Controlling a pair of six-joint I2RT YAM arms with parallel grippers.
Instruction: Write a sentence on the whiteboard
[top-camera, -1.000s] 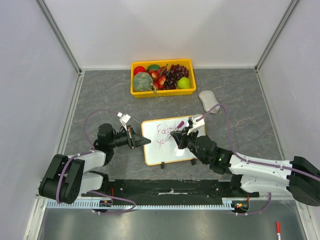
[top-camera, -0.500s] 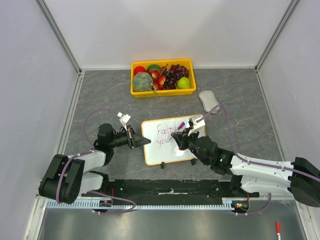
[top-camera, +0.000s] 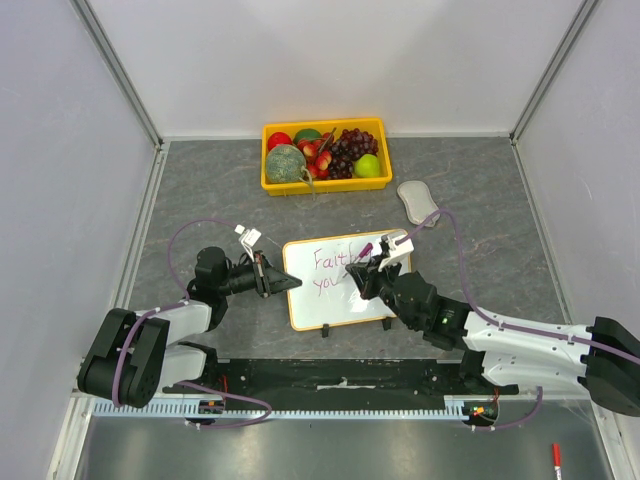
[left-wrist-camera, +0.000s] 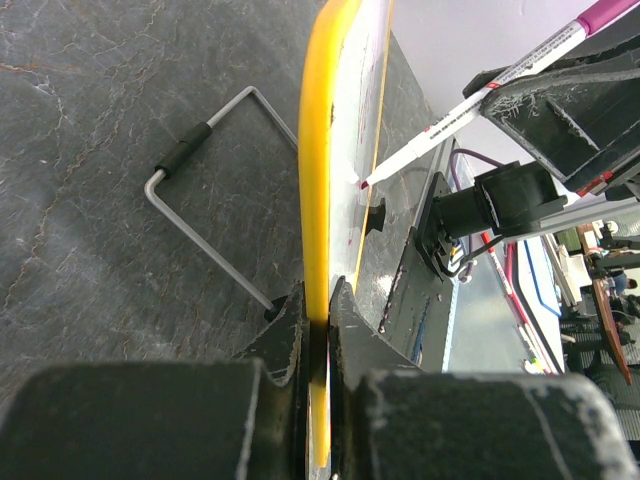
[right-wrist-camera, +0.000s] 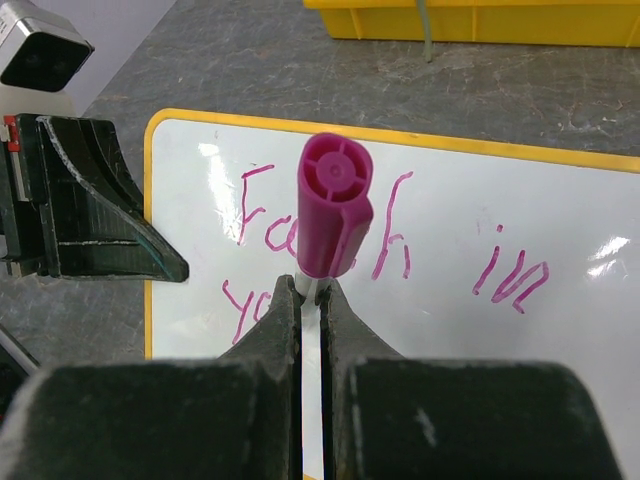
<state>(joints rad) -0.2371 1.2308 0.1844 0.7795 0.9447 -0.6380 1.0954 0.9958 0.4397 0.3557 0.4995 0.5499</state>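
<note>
Two grippers, nearest first: the left gripper (top-camera: 268, 277) clamps the 9 o'clock rim of the whiteboard (top-camera: 320, 300) at table centre, while the right gripper (right-wrist-camera: 312, 300) pinches a marker (right-wrist-camera: 335, 205). The board looks stiff, light and slick, so an edge hold suits. The sentence (right-wrist-camera: 510, 275) reads "Faith in you". A fruit tray (top-camera: 325, 187) lies at 12 o'clock.

left arm (top-camera: 175, 315) low, reaching right | left jaws clamped | right arm (top-camera: 520, 340) stretched forward-left | right jaws clamped
</note>
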